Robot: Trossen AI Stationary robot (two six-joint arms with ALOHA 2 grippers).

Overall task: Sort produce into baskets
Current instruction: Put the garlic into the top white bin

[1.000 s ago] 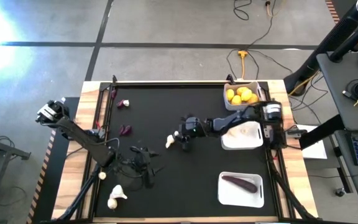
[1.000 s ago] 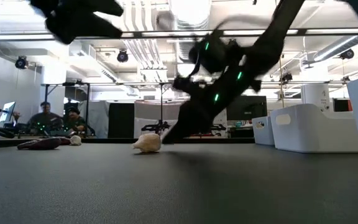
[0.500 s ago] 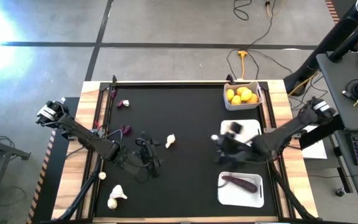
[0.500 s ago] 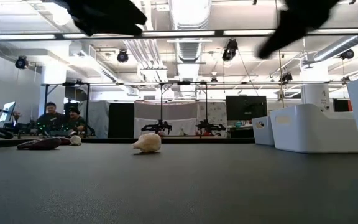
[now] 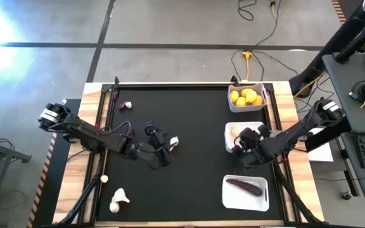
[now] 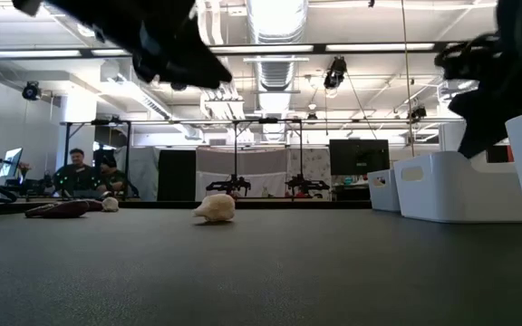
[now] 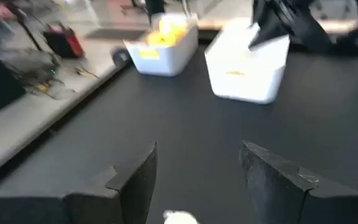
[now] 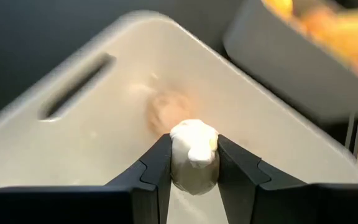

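Observation:
My right gripper (image 5: 241,144) is shut on a whitish garlic bulb (image 8: 193,155) over the middle white basket (image 5: 253,126). A pale bulb (image 8: 166,107) lies in that basket. My left gripper (image 5: 163,148) is open well above the table, close to a garlic bulb (image 5: 173,142) that lies on the mat and shows at the edge of the left wrist view (image 7: 179,217). The far basket (image 5: 233,105) holds lemons (image 5: 246,96). The near basket (image 5: 232,197) holds an eggplant (image 5: 244,186). My right gripper pinches the garlic bulb by its two sides (image 8: 178,163) between its two fingers (image 8: 153,169). The fingers slant down from the table's right side. The bulb is lifted clear, above the floor of the middle basket.
Two more garlic bulbs (image 5: 118,199) (image 5: 104,179) lie near the table's near left corner. A purple bit (image 5: 127,106) lies at the far left. In the low view a purple piece (image 6: 57,209) lies on the mat. People sit in the room beyond.
My right gripper has gone from the table's middle toward the right edge and now stands over the middle basket. My left gripper has gone toward the far edge and the right, up to the garlic bulb on the mat, which has stayed in place.

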